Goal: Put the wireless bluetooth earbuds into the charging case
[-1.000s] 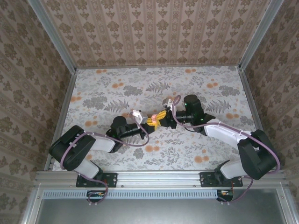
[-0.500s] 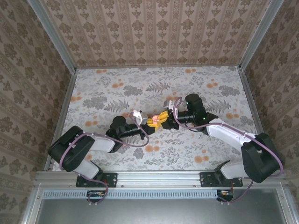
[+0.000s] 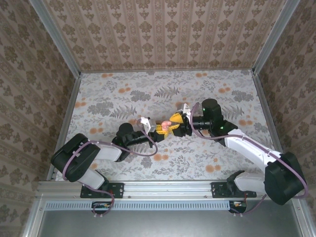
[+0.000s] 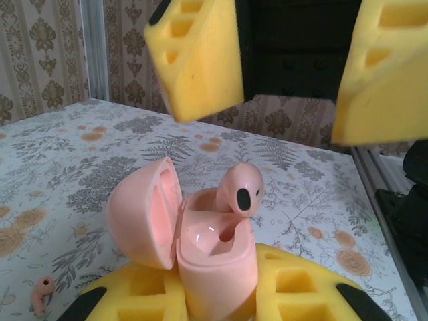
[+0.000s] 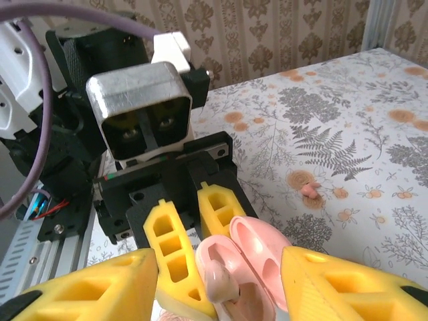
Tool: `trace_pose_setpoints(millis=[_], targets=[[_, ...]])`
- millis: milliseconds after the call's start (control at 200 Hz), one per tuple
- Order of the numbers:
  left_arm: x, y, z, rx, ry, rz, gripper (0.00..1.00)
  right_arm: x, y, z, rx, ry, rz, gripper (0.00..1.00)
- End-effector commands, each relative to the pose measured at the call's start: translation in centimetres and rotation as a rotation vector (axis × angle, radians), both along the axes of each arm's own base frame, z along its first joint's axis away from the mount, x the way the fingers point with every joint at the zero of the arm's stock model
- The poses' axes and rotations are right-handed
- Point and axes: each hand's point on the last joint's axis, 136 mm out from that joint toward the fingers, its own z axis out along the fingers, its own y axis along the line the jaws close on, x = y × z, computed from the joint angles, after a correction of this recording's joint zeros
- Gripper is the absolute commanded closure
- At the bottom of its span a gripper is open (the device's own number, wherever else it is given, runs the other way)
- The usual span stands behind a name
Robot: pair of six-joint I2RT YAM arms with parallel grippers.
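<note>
Wireless bluetooth earbuds: two, both coral-pink; the second earbud lies apart.
Charging case: one.
Grippers: two, the left gripper and the right gripper.
Yellow fingers: four, two per gripper.
Arms: two, the left arm and the right arm.

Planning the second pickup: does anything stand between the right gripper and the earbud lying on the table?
Nothing visible lies on the table by the loose earbud. But the open charging case, held by the left gripper, sits directly before the fingers of the right gripper.
</note>
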Motion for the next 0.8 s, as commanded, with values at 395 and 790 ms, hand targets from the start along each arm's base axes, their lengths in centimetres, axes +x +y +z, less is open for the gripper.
trace_pose_setpoints(millis=[395, 790], targets=[[3.0, 1.5, -1.3, 0.11, -0.18, 0.247, 0.86, 0.1, -4.1, -0.8, -0.018, 0.544, -0.595, 0.54], [2.7, 1.3, -1.2, 0.107, -0.181, 0.238, 0.86, 0.1, -0.8, -1.8, -0.035, 0.633, -0.671, 0.54]])
